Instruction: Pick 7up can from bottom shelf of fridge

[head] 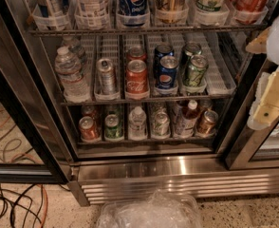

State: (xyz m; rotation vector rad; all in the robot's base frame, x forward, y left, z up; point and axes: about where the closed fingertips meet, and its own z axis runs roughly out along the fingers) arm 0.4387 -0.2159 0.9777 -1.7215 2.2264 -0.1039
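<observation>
The fridge (177, 172) stands open in front of me, with a stainless base and vent slats. On its bottom shelf (144, 139) the 7up can (161, 124), pale silver with green markings, stands upright in a lane right of the middle. A small water bottle (137, 122) is on its left and a white-capped bottle (187, 118) on its right. A darker green can (112, 126), a red can (88, 128) and a copper-brown can (207, 121) share the shelf. My gripper (263, 75) is at the right edge, outside the fridge, above and right of the 7up can, open and empty.
The middle rack holds a water bottle (70, 72), a silver can (106, 75), Coke cans (136, 77), Pepsi cans (166, 72) and green cans (195, 70). The dark door frame (21, 108) is on the left. Crumpled clear plastic (149, 213) and cables (11, 203) lie on the floor.
</observation>
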